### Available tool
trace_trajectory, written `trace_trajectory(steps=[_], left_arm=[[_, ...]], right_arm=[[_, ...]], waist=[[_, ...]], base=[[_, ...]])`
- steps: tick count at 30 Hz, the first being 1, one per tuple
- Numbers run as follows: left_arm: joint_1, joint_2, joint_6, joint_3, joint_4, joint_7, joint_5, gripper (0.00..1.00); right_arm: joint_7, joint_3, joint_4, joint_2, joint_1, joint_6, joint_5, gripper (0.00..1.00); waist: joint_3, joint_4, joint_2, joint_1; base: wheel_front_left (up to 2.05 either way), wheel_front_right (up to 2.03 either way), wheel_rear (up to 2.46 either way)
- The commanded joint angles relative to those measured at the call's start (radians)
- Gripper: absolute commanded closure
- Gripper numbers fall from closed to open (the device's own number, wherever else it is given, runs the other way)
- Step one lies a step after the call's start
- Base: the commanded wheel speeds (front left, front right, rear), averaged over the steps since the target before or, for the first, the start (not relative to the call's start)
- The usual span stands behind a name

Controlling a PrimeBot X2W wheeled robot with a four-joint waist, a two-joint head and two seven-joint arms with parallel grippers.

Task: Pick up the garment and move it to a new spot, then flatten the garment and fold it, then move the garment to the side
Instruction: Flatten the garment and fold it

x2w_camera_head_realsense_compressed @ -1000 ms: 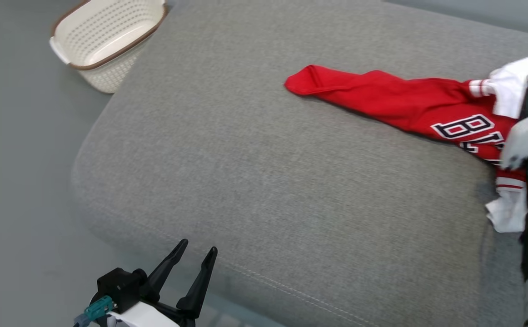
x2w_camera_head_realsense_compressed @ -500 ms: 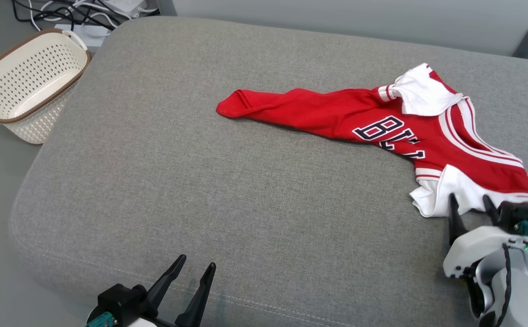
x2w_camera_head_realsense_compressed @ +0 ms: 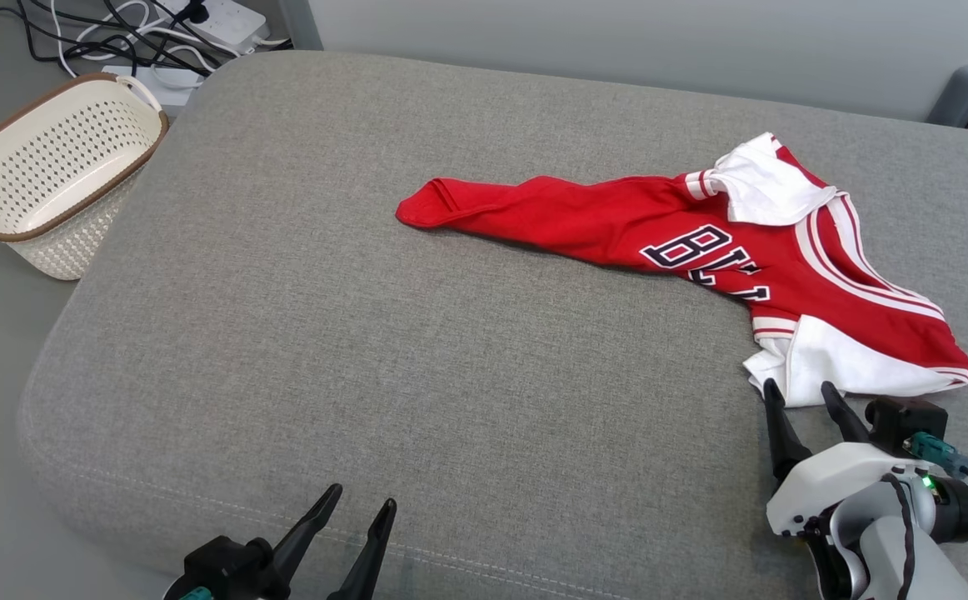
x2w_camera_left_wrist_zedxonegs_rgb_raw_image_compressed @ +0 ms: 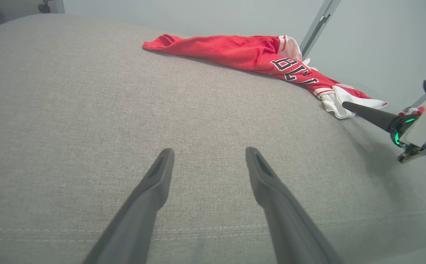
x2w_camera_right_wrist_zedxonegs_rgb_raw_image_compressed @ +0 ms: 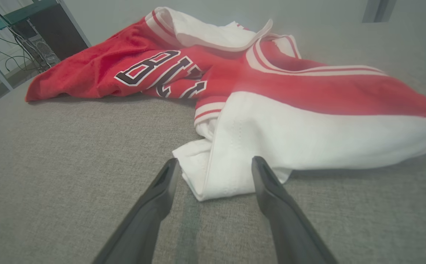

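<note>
Left gripper (x2w_camera_head_realsense_compressed: 363, 496) gapes empty at the grey cushion's (x2w_camera_head_realsense_compressed: 367, 333) near edge, the crumpled garment (x2w_camera_head_realsense_compressed: 601, 221) lies toward its right, seemingly with flattening and folding all left, and the right gripper (x2w_camera_head_realsense_compressed: 798, 385), spread wide at the white hem, holds nothing.

The head view looks down from high up at the whole gray cushion (x2w_camera_head_realsense_compressed: 284, 333). Both wrist views sit low and close, looking flat across it. All three see the red shirt (x2w_camera_head_realsense_compressed: 601, 221). The right wrist view is nearest it.
</note>
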Motion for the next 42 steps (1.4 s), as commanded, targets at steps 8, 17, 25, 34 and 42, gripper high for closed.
trace_trajectory(steps=[8,17,25,34,42], left_arm=[[-0.017,0.008,-0.007,0.033,-0.014,-0.006,0.003,0.00],[-0.021,0.011,-0.007,0.029,-0.009,-0.006,-0.003,0.00],[0.000,0.010,-0.007,0.044,-0.002,-0.006,0.006,0.00],[0.014,-0.005,-0.007,0.047,0.005,-0.006,0.024,0.00],[0.028,-0.027,-0.007,0.044,0.015,-0.006,0.039,0.00]], right_arm=[[-0.003,0.008,0.155,0.002,-0.058,0.000,-0.043,0.00],[-0.014,0.072,0.141,0.002,-0.123,0.000,0.091,1.00],[-0.014,0.070,-0.112,0.002,-0.080,0.000,0.109,1.00],[-0.014,0.093,-0.412,0.002,-0.141,0.000,0.131,1.00],[-0.008,0.020,-0.534,0.002,-0.211,0.000,0.036,1.00]], waist=[[0.005,0.009,-0.0001,0.0000],[0.007,0.020,-0.0001,0.0000],[-0.018,-0.014,-0.0001,0.0000],[-0.053,-0.060,-0.0001,0.0000],[-0.076,-0.072,-0.0001,0.0000]], base=[[0.00,0.00,0.00],[0.00,0.00,0.00],[0.00,0.00,0.00],[0.00,0.00,0.00],[0.00,0.00,0.00]])
